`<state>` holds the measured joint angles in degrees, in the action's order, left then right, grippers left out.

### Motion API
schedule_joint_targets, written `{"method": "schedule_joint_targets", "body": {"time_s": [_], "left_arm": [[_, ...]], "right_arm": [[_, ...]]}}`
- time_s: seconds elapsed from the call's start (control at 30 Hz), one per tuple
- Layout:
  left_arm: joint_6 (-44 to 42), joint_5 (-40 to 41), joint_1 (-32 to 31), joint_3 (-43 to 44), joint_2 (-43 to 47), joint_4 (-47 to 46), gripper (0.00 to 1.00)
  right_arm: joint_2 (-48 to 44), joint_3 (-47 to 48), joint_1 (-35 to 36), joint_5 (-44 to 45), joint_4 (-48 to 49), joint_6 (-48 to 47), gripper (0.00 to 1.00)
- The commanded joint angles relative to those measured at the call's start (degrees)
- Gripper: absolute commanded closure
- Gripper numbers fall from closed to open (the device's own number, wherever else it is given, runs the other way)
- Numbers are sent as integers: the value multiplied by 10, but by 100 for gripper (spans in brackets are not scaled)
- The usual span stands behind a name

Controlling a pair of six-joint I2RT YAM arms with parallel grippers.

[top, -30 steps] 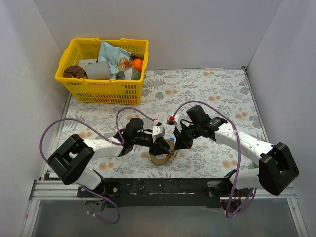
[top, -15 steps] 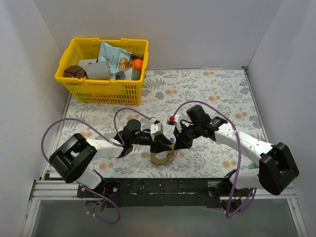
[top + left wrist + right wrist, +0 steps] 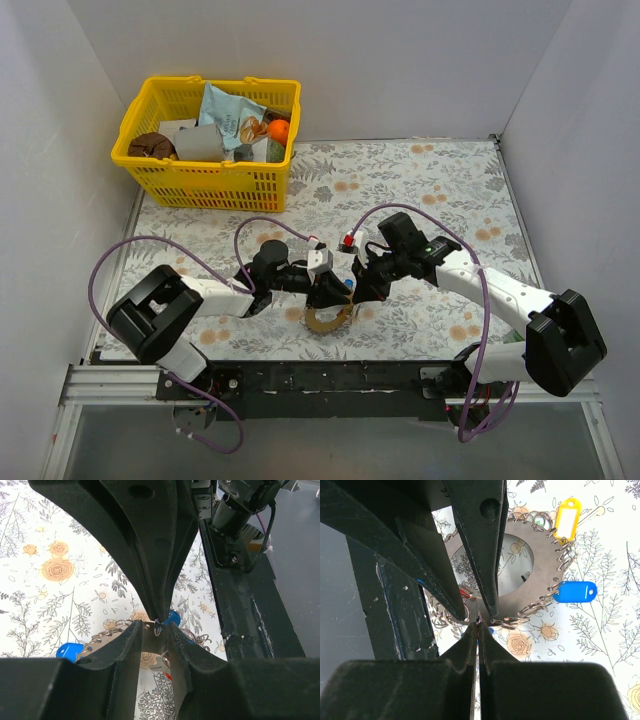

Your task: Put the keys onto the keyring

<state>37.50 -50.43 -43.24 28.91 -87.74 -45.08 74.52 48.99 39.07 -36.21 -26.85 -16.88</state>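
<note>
The keyring (image 3: 322,322), a silver disc with a scalloped rim, sits near the table's front between my two grippers. In the right wrist view the keyring (image 3: 547,570) carries small rings, a yellow tag (image 3: 567,515), a blue tag (image 3: 575,591) and a red key (image 3: 463,591). My left gripper (image 3: 328,292) is closing at the disc's rim, with grey plate beyond its tips (image 3: 154,630). My right gripper (image 3: 357,289) is shut (image 3: 478,626) on the small ring of a blue key (image 3: 173,617), its tips touching the rim right by the left fingertips (image 3: 491,611).
A yellow basket (image 3: 210,186) with packets and an orange stands at the back left. The dark arm mounting rail (image 3: 240,630) runs close beside the keyring at the table's near edge. White walls enclose the flowered tablecloth (image 3: 440,180).
The left arm's elbow has shifted slightly. Both grippers stay at the keyring's rim with the left one closing but not yet holding.
</note>
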Motion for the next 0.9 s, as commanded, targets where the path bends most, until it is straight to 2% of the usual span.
{"method": "schedule_joint_targets", "body": {"time_s": [0.0, 0.4, 0.5, 0.53, 0.73, 0.83, 0.87], "left_arm": [[-4, -26, 2, 23, -10, 3, 74], [-25, -41, 1, 41, -30, 39, 82], [-24, -46, 0, 44, -32, 32, 89], [-25, -48, 0, 46, -33, 34, 98], [-23, -47, 0, 39, -28, 24, 100], [-2, -41, 1, 22, -21, -16, 100], [2, -34, 1, 18, -20, -39, 100]], "right_arm": [[-18, 6, 2, -13, 20, -2, 99], [-24, 6, 2, -11, 22, -1, 99], [-23, 6, 2, -11, 21, -1, 99], [-23, 5, 2, -11, 21, -2, 99], [-22, 3, 2, -12, 29, 3, 99], [-28, 0, 1, -17, 41, 12, 86], [-31, -1, 1, -18, 53, 17, 75]]}}
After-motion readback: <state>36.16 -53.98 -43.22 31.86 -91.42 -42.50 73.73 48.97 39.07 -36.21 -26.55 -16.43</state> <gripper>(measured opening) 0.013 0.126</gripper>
